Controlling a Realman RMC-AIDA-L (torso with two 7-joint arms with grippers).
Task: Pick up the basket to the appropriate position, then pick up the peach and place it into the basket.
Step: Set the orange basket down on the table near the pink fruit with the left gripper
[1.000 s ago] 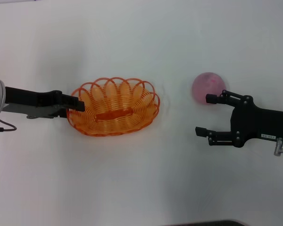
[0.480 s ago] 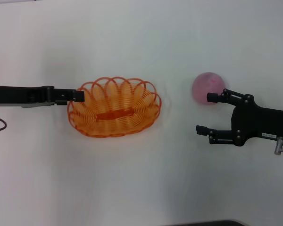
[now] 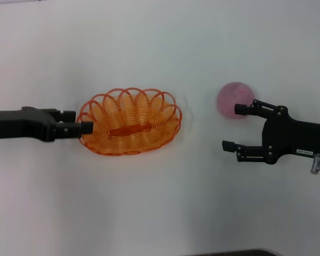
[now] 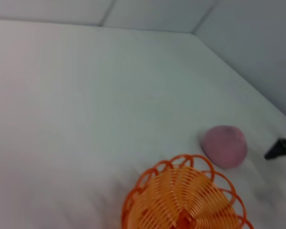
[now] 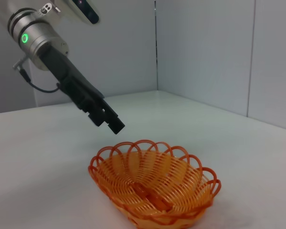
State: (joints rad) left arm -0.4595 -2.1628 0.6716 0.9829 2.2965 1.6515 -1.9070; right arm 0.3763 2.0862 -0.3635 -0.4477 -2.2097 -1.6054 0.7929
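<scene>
The right gripper (image 3: pixel 230 128) is waiting with fingers spread near the peach (image 3: pixel 235 100), which is sitting untouched on the bench (image 3: pixel 149 202). The basket (image 3: pixel 129 121) is lying empty at centre; the left gripper (image 3: pixel 84 128) is hovering above its rim, fingers open, so both picks remain.

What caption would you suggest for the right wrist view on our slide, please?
Left gripper poised just above the empty orange basket's scalloped rim on the white table.

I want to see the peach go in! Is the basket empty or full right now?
Empty. The basket shows only its orange wire bottom, and the peach sits on the table off to its side, beside the right pincer.
</scene>
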